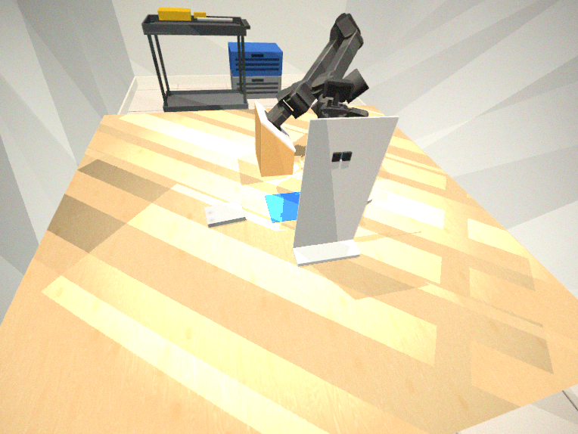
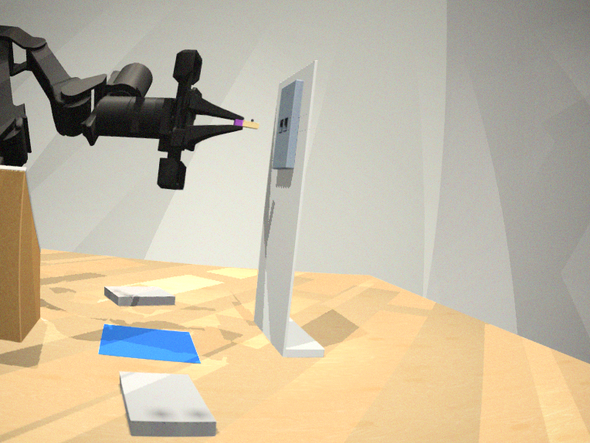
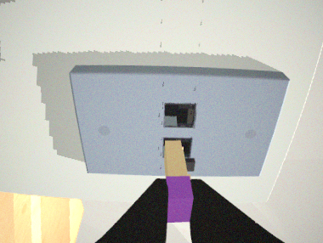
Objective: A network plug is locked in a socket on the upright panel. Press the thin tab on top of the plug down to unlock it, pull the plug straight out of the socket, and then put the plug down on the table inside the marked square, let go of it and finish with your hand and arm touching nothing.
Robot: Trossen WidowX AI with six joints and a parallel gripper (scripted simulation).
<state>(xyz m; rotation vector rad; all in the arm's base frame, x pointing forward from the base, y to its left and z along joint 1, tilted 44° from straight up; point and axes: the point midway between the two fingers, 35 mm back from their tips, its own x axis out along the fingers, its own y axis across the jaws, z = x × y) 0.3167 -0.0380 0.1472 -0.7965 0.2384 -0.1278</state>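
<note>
My gripper (image 2: pixel 239 123) (image 3: pixel 178 189) is shut on the network plug (image 2: pixel 249 124) (image 3: pixel 176 159), which has a tan front and a purple back end. It holds the plug level, high above the table, with a small gap to the grey socket plate (image 2: pixel 289 143) (image 3: pixel 113 124) on the upright white panel (image 2: pixel 281 247) (image 1: pixel 336 200). Two dark sockets (image 3: pixel 179 115) (image 2: pixel 283 124) show in the plate, and the plug's tip points at the lower one. The blue marked square (image 1: pixel 282 206) (image 2: pixel 147 343) lies on the table beside the panel's foot. In the top view the panel hides the gripper, and only the arm (image 1: pixel 327 65) shows.
A tall wooden wedge block (image 1: pixel 273 151) (image 2: pixel 16 252) stands near the arm's base. Flat grey slabs (image 1: pixel 225 215) (image 2: pixel 164 402) (image 2: pixel 139 295) lie on the table around the blue square. A dark cart (image 1: pixel 196 60) and a blue drawer unit (image 1: pixel 255 58) stand beyond the table.
</note>
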